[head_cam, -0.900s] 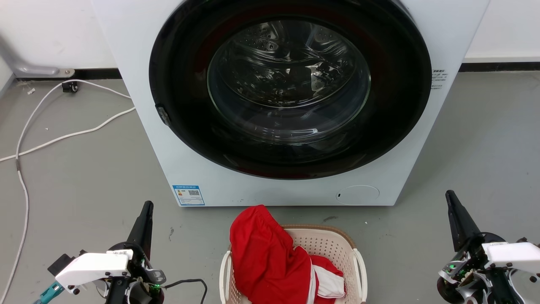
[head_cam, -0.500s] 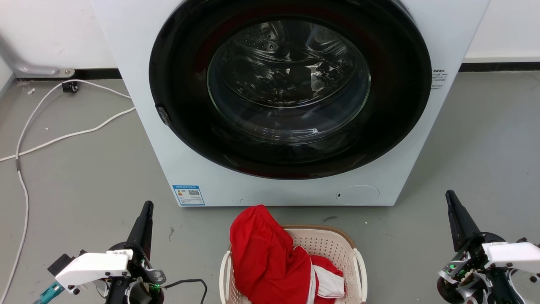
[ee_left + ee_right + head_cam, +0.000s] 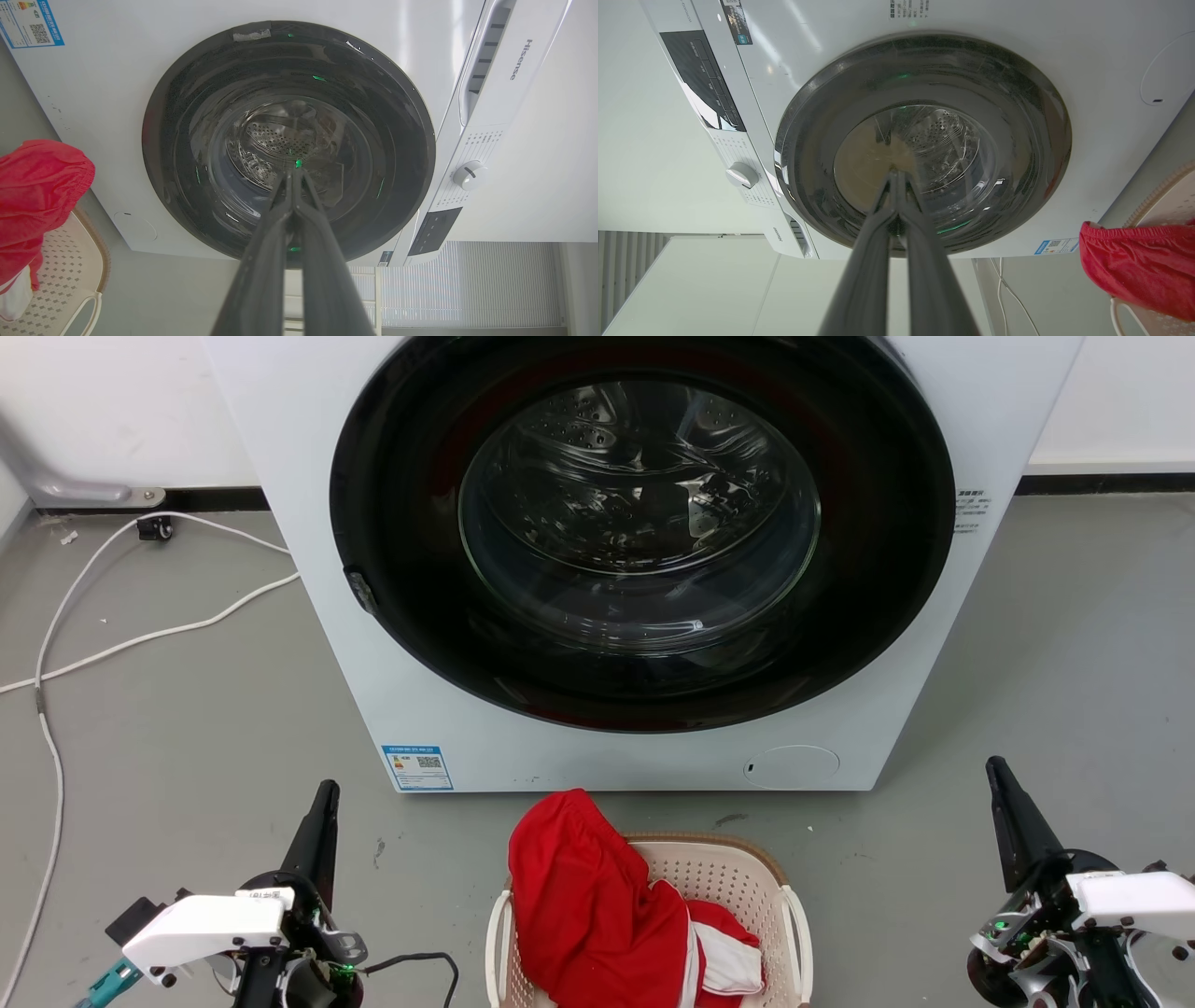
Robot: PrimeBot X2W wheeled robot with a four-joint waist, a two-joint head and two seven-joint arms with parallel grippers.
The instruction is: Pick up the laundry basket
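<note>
Nothing has moved since the earlier frames; both arms and the camera sit as they did.

You have the laundry basket (image 3: 733, 882) at the bottom centre of the head view, on the smooth grey floor (image 3: 187, 737) just in front of the washer (image 3: 280, 448). It is a cream plastic tub with rounded corners, walls pierced by rows of small holes, a brown braided-look rim and a thin white loop handle (image 3: 801, 933) on each side. A red garment (image 3: 579, 905) of soft, matte cloth with white trim is heaped in it and spills over the rim on the picture's left.

The washer is a glossy white box with a wide black round door and a domed glass window (image 3: 639, 513) that shows the perforated steel drum. A blue label (image 3: 417, 767) sits at its lower left corner. A white cable (image 3: 140, 639) curves across the floor at the left of the frame.

Your left gripper (image 3: 327, 791) rests at the lower left, its long dark fingers pointing up the frame and leaning slightly right. Your right gripper (image 3: 994, 767) rests at the lower right, leaning slightly left. Both stand well apart from the basket, one on each side. In each wrist view the two tapered fingers meet at the tips with nothing between them, aimed at the washer door.
</note>
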